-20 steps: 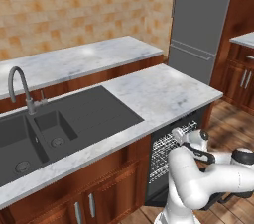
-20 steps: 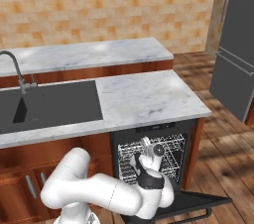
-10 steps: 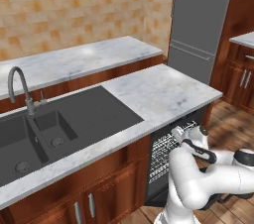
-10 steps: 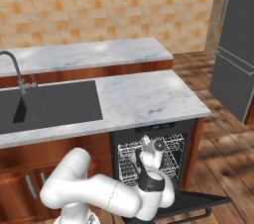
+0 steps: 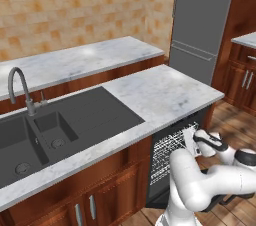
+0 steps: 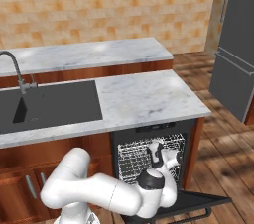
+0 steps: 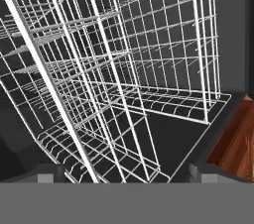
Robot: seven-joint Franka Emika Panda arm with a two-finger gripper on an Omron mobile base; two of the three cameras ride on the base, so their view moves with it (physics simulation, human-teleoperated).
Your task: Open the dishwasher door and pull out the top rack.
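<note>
Over the last second my hand has turned and shifted to the right in front of the dishwasher opening, so my gripper, jaws spread wide with nothing between them, now sits right at the front of the top rack; grasping looks like the next step. The dishwasher door, a flat matte-black panel, already lies folded down below me. The rack, a thin white wire grid, remains inside the dark cavity under the veined marble counter.
</note>
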